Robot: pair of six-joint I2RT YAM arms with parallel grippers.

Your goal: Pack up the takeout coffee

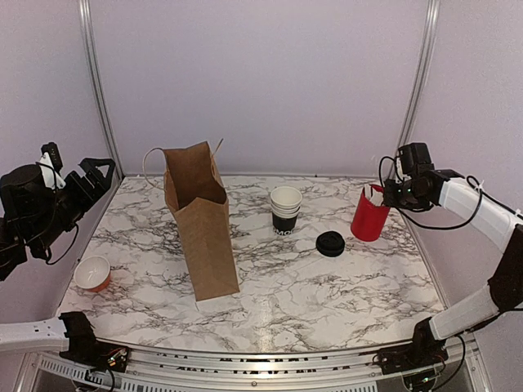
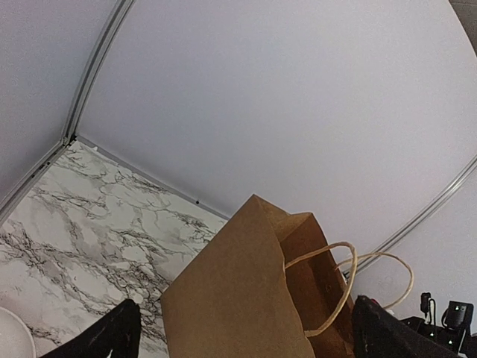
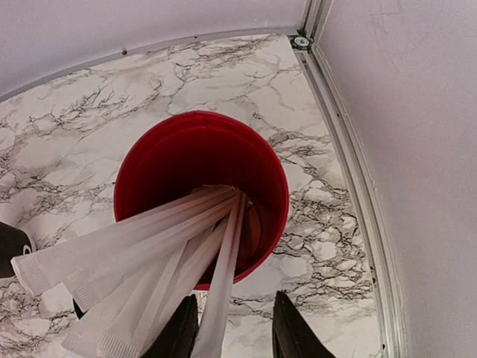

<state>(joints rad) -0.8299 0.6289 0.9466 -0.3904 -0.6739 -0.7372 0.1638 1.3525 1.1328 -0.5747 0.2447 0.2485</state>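
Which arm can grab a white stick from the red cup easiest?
Right. The right fingers straddle a white stick at the red cup; the left fingers hang open left of the paper bag.

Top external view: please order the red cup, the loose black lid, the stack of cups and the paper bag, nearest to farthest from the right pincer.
1. Red cup, just below the right pincer.
2. Black lid, left of it.
3. Stack of cups, centre back.
4. Paper bag, left of centre.
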